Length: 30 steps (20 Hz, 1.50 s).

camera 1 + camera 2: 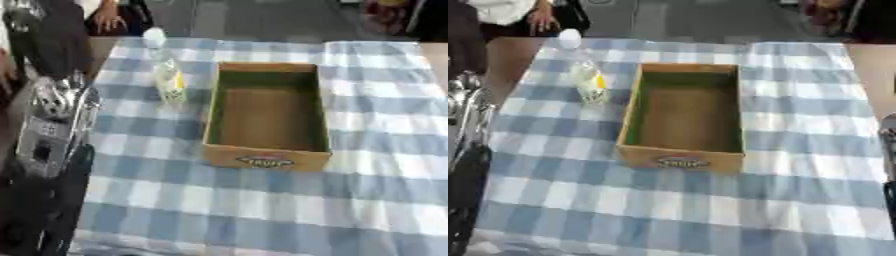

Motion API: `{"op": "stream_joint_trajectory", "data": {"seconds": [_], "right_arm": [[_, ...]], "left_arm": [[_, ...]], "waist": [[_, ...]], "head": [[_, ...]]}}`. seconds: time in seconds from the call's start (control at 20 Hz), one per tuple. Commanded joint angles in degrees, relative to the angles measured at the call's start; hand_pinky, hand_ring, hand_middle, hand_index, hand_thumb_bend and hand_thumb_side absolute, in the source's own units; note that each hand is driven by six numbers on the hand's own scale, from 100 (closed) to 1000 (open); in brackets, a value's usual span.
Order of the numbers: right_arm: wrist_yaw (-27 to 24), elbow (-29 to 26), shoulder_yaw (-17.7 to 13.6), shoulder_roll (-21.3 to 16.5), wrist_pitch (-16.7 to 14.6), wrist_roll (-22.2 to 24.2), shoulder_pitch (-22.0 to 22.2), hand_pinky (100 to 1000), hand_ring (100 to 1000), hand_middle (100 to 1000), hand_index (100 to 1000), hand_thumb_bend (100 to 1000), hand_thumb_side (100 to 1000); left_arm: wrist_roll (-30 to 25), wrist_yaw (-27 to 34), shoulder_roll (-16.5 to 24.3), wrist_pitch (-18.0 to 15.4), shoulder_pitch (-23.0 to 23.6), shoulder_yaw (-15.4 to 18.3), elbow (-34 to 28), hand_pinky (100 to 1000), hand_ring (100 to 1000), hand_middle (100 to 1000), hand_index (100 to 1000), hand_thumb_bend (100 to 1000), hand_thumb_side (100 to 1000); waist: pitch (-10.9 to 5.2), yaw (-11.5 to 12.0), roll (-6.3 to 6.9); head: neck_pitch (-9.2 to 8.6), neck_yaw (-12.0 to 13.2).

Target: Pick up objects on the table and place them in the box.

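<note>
While the bottle [169,80] stands upright beside the empty box [267,156], grasp mid-body; left arm [52,125] fingers indiscernible.

A blue-and-white checked cloth [262,200] covers the counter [101,47]; mid-frame sits an open cardboard box [267,155], a clear bottle [169,75] just left.

Blue-and-white checked tablecloth [262,210], brown cardboard box [267,159] with green-tinged inside, clear bottle [170,80] with white cap, yellow label

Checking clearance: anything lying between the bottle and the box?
Nothing. Between the bottle and the box only a narrow strip of bare checked tablecloth shows, clearest in the left eye view.
</note>
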Motion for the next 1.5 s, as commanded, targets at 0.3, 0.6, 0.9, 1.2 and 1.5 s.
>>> {"op": "stream_joint_trajectory", "data": {"seconds": [0.3, 0.6, 0.9, 1.2, 1.5], "right_arm": [[0.46, -0.96, 0.17, -0.02, 1.68, 0.28, -2.11, 670, 796, 824, 823, 100, 1000], [0.67, -0.96, 0.35, 0.28, 2.47, 0.13, -2.04, 666, 794, 823, 822, 100, 1000], [0.08, -0.96, -0.09, 0.00, 3.33, -0.53, -1.03, 665, 792, 823, 821, 100, 1000], [-0.49, -0.96, 0.09, -0.49, 4.01, -0.31, -0.45, 665, 795, 822, 825, 100, 1000], [-0.95, -0.96, 0.36, -0.59, 4.56, 0.09, -0.25, 669, 797, 823, 826, 100, 1000]], "left_arm": [[0.24, -0.57, 1.11, 0.07, -0.93, 0.44, -0.81, 881, 747, 849, 906, 415, 963], [-1.52, -4.94, 1.80, 2.90, -0.89, 1.17, 0.39, 899, 760, 873, 930, 483, 954], [-6.96, -17.57, 7.69, 13.08, -4.04, 1.35, 7.02, 907, 765, 883, 951, 560, 910], [-14.24, -25.38, 15.41, 17.17, -8.98, -1.29, 14.92, 903, 775, 888, 956, 617, 880], [-21.53, -28.07, 20.40, 17.86, -13.02, -4.26, 23.13, 886, 783, 954, 981, 789, 773]], "waist": [[-1.17, -0.03, -0.05], [-0.94, -0.38, -0.20], [-1.55, -0.39, 0.28], [-2.41, -0.38, 1.07], [-2.96, -0.69, 1.60]], "head": [[-0.75, 0.12], [-0.76, 0.34], [-0.34, 0.18], [0.05, 0.22], [0.01, 0.62]]}}
